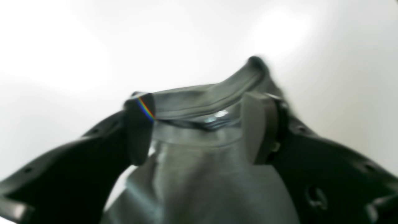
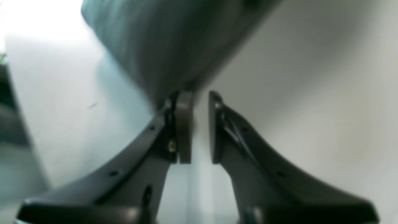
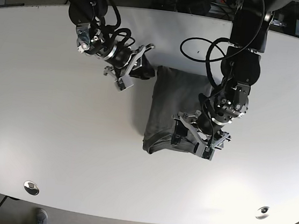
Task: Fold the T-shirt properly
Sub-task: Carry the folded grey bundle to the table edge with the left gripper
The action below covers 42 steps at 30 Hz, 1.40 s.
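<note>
From my remote seat the dark grey cotton T-shirt (image 3: 174, 112) looks soft and floppy, so I'd pinch hems: left gripper (image 1: 199, 127) spread wide around its collar, right gripper (image 2: 196, 127) narrowly parted, holding nothing.

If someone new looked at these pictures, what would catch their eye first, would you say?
The dark grey T-shirt, partly folded at the middle of the white table. The left gripper sits open over its collar end, fingers straddling the cloth, while the right gripper hovers at its far corner.
</note>
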### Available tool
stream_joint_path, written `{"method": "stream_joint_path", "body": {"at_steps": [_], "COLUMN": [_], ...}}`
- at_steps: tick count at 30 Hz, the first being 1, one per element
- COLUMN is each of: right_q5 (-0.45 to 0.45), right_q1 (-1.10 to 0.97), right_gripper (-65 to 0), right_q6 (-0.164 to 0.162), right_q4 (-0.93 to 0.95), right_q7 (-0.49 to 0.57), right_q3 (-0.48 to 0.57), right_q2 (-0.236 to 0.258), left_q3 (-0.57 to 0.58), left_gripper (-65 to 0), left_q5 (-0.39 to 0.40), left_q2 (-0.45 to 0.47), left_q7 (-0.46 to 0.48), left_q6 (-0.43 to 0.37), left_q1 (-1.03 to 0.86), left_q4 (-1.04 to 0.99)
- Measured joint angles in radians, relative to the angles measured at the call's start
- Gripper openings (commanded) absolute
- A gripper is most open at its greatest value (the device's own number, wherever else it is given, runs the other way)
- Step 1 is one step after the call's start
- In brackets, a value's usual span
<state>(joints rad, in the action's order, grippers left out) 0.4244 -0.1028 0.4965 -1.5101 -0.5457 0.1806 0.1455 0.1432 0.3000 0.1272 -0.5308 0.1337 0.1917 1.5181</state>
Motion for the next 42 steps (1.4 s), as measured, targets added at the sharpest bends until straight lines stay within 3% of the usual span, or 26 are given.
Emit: {"method": "stream_joint_path", "body": {"at_steps": [3, 5, 9, 13, 15, 20, 28, 34, 38, 42], "right_q5": [-0.002, -0.002, 0.001, 0.002, 0.001, 0.001, -0.002, -0.002, -0.002, -0.002], "right_q1": [0.006, 0.005, 0.006, 0.004, 0.004, 0.003, 0.002, 0.000, 0.000, 0.000], "right_gripper": [-57.1, -57.1, -57.1, -57.1, -57.1, -57.1, -57.1, -57.1, -57.1, -57.1], "right_q6": [-0.004, 0.000, 0.000, 0.001, 0.000, 0.000, 0.000, 0.000, 0.000, 0.000], "right_q4": [0.000, 0.000, 0.000, -0.034, -0.043, -0.043, -0.062, -0.106, -0.106, -0.106], "right_q7": [0.003, 0.000, 0.000, 0.000, 0.000, 0.000, -0.006, -0.004, -0.004, -0.004], "right_q3": [-0.032, -0.031, -0.038, -0.038, -0.038, -0.038, -0.038, -0.038, -0.038, -0.038], "right_q2": [0.006, -0.002, -0.001, -0.002, -0.001, -0.001, -0.001, 0.001, 0.001, 0.001], "left_q3": [0.073, 0.135, 0.217, 0.145, 0.119, -0.075, -0.230, -0.234, -0.232, -0.228], "left_gripper": [-21.0, -21.0, -21.0, -21.1, -21.1, -21.1, -21.1, -21.1, -21.2, -28.2], "left_q5": [-0.020, -0.100, -0.159, -0.130, -0.113, -0.087, -0.059, -0.125, -0.171, -0.173], "left_q2": [-0.006, -0.014, -0.014, 0.037, 0.100, 0.231, 0.567, 0.766, 0.788, 0.777], "left_q7": [0.000, 0.016, 0.159, 0.256, 0.280, 0.204, 0.216, 0.407, 0.365, 0.365], "left_q6": [-0.010, -0.011, -0.009, 0.040, 0.121, 0.375, 0.561, 0.574, 0.570, 0.571], "left_q1": [-0.015, -0.026, -0.067, -0.061, -0.061, -0.051, -0.055, -0.076, -0.082, -0.087], "left_q4": [-0.001, -0.047, -0.189, -0.283, -0.304, -0.400, -0.672, -0.953, -0.900, -0.776]}}
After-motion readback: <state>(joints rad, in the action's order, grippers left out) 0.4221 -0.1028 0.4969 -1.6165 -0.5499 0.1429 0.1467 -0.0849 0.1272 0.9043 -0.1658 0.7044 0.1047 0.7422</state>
